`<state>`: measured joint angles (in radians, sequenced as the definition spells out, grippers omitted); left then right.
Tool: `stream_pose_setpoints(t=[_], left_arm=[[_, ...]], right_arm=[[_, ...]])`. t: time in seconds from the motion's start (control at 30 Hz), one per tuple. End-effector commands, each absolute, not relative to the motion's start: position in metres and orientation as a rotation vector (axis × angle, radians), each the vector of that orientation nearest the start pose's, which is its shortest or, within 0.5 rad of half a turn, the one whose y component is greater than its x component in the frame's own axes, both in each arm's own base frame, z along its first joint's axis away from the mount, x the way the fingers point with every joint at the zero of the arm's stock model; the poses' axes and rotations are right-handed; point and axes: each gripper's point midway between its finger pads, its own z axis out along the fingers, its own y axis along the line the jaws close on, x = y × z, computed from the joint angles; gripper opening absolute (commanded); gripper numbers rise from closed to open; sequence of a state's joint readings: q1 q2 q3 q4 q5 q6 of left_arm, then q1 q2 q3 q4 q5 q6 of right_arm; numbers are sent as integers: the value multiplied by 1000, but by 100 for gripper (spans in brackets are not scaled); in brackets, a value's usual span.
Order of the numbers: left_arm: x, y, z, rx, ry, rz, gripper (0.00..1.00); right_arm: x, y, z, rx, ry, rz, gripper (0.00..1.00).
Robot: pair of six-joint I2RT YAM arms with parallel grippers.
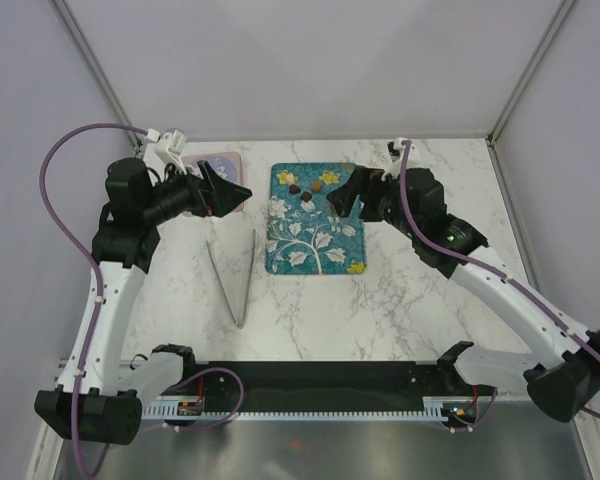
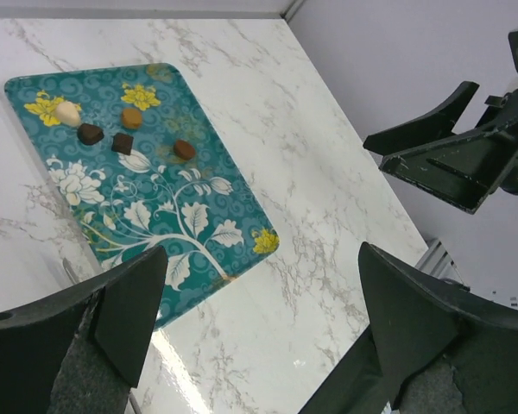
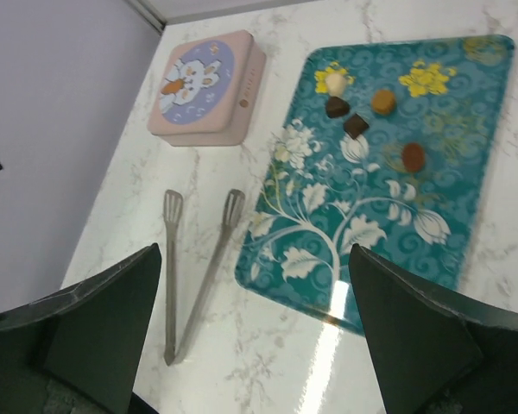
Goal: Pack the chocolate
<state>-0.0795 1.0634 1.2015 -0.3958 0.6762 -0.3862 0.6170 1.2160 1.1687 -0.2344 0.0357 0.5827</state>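
Observation:
Several pieces of chocolate (image 1: 307, 190) lie at the far end of a teal flower-print tray (image 1: 325, 255). The left wrist view shows a cream-white piece (image 2: 68, 113), two dark ones (image 2: 90, 134), a caramel one (image 2: 132, 117) and a brown round one (image 2: 184, 149). The same cluster (image 3: 356, 126) appears in the right wrist view. My left gripper (image 1: 242, 190) (image 2: 261, 252) hangs open, left of the tray, holding nothing. Open and empty too, my right gripper (image 1: 340, 195) (image 3: 255, 254) hovers over the tray's right far side.
A closed pink box (image 3: 209, 86) with white flowers on its lid stands at the back left, partly hidden behind my left gripper in the top view. Thin metal tongs (image 1: 235, 275) (image 3: 198, 267) lie on the marble table left of the tray.

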Motion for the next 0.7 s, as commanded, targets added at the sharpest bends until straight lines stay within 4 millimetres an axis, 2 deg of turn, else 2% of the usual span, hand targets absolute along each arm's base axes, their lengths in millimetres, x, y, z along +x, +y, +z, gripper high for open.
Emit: stream_pose_setpoints(t=[0.0, 0.13, 0.2, 0.27, 0.37, 0.67], left_arm=[[278, -155, 353, 305, 1789, -984, 100], [264, -156, 341, 296, 1793, -1009, 100], [261, -155, 329, 291, 1810, -1010, 100], [260, -154, 324, 286, 1815, -1004, 100], [258, -155, 324, 285, 1815, -1009, 100], [256, -159, 329, 268, 1800, -1067, 100]], right_arm=[[306, 209, 285, 20, 1976, 610, 98], [294, 183, 280, 43, 1998, 509, 98], [287, 176, 276, 35, 2002, 486, 98], [284, 171, 276, 37, 1995, 474, 98], [283, 163, 278, 59, 1979, 445, 98], [287, 159, 283, 87, 1959, 425, 98]])
